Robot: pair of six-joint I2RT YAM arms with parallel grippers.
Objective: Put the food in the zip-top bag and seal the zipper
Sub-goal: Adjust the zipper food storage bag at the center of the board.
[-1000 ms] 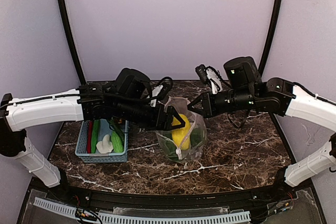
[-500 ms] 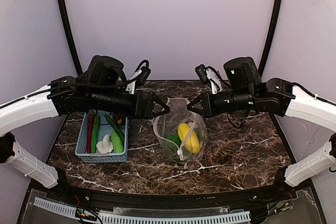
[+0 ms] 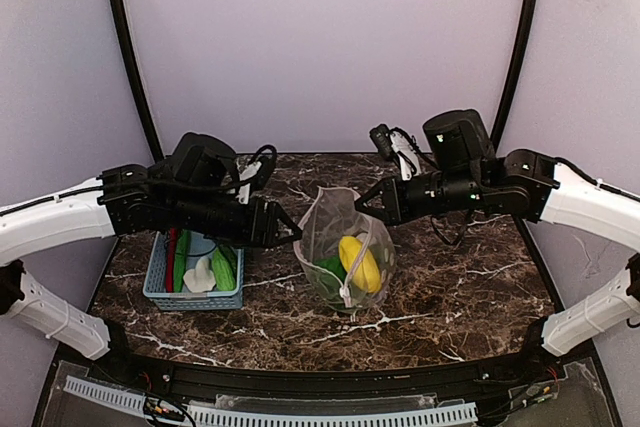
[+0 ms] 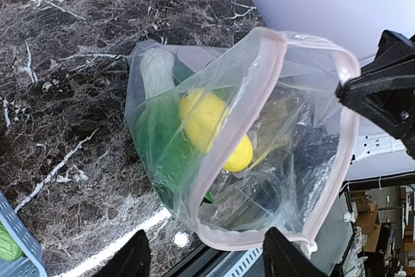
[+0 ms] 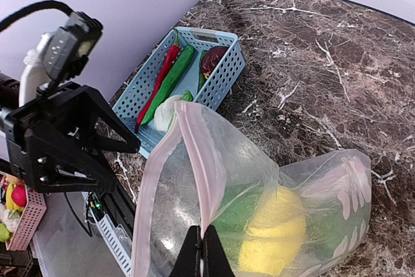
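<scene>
The zip-top bag (image 3: 335,227) stands upright mid-table with its mouth open. My right gripper (image 3: 368,202) (image 5: 204,251) is shut on the bag's rim, pinching the pale zipper (image 5: 198,157) (image 4: 216,160). Inside lie a yellow oval piece (image 3: 360,262) (image 4: 207,118) and a green leafy bunch (image 4: 162,141). My left gripper (image 3: 285,230) (image 4: 207,261) hovers open and empty just left of the bag's mouth. More food sits in the basket: a red chilli (image 5: 159,79), green long pieces (image 5: 172,79), a white piece (image 5: 168,111) and a dark red fruit (image 5: 213,60).
The light blue basket (image 3: 190,299) (image 5: 230,72) stands at the left of the dark marble table (image 3: 450,287), under my left arm. A black frame curves up behind both arms, in front of lilac walls.
My left gripper has drawn back leftwards out of the bag's mouth, and its jaws have narrowed a little. The yellow piece stays in the bag. The right gripper has not moved.
</scene>
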